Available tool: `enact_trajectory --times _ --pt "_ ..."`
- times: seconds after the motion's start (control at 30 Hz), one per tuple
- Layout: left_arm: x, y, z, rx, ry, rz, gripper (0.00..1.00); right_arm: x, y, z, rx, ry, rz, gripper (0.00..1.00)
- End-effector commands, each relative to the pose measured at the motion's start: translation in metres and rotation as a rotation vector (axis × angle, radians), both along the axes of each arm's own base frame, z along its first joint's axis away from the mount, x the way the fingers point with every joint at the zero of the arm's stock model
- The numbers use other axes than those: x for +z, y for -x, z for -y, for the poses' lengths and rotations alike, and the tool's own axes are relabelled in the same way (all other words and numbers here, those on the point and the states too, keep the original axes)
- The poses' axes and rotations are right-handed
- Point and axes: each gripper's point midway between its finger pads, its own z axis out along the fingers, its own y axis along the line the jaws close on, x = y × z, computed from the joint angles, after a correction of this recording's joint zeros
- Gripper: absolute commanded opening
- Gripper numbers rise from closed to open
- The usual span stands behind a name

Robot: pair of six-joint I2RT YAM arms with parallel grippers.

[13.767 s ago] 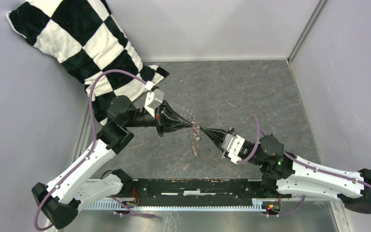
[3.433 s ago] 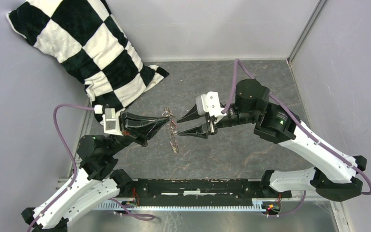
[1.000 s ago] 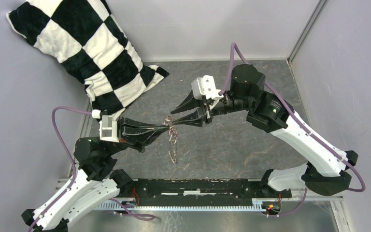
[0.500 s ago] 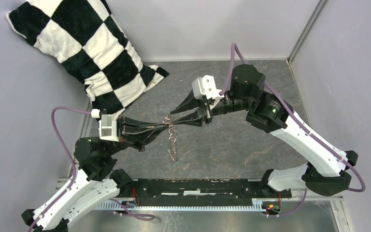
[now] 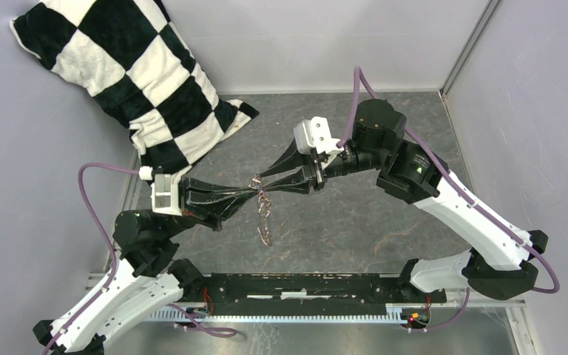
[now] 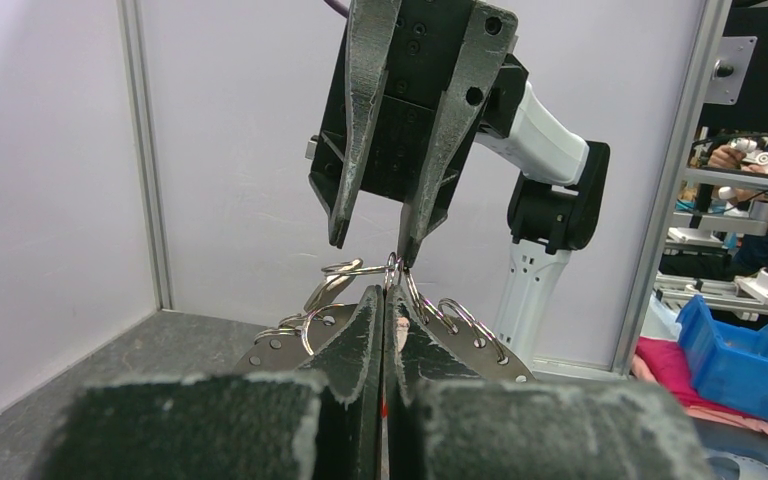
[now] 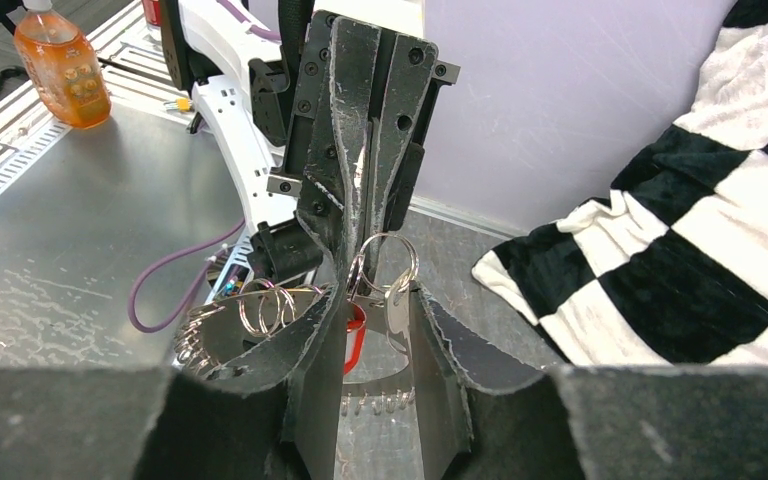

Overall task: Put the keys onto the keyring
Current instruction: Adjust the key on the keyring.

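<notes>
- The left end effector [image 5: 256,194] is pressed together on a curved silver metal band with small rings [image 5: 264,220] along its edge, which is held up over the grey tabletop [image 5: 370,214].
- The right end effector [image 5: 264,183] is spread around the top ring.
- A tiny silver-grey key [image 7: 397,312] and a small red tag [image 7: 354,338] are seen hanging between its fingers.

White arms [image 5: 473,220], black joints [image 5: 373,126], purple cables [image 5: 81,185].

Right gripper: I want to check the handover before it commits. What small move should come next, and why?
Probably close the right gripper on the key: its fingers straddle the key without pinching it, while the shut left gripper holds the keyring up.
</notes>
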Motion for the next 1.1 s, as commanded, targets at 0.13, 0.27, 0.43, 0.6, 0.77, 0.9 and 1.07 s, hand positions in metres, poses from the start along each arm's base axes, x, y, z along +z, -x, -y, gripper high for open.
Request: enact_trajectory --times 0.13,0.27,0.43,0.6,0.77,0.9,1.07 --pt "0.016 -0.009 -0.007 0.067 0.041 0.027 0.02 0.002 0.003 -0.003 0.012 -0.007 0.025 0.37" --pt "0.013 -0.013 -0.006 0.079 0.038 0.012 0.02 0.006 -0.001 0.000 -0.024 -0.020 0.048 0.42" --pt "0.014 -0.015 -0.006 0.087 0.044 0.003 0.02 0.010 -0.002 0.003 -0.034 -0.015 0.067 0.39" --pt "0.014 -0.014 -0.005 0.077 0.044 0.006 0.02 0.001 -0.007 0.000 -0.050 0.016 0.061 0.37" --pt "0.012 -0.011 -0.004 0.061 0.034 0.014 0.02 0.013 -0.013 0.002 -0.083 -0.011 0.074 0.37" --pt "0.011 -0.010 -0.004 0.060 0.033 0.017 0.02 0.027 -0.012 0.009 -0.084 -0.045 0.089 0.38" --pt "0.012 -0.010 -0.005 0.061 0.037 0.019 0.02 0.029 -0.012 0.010 -0.076 -0.044 0.080 0.35"
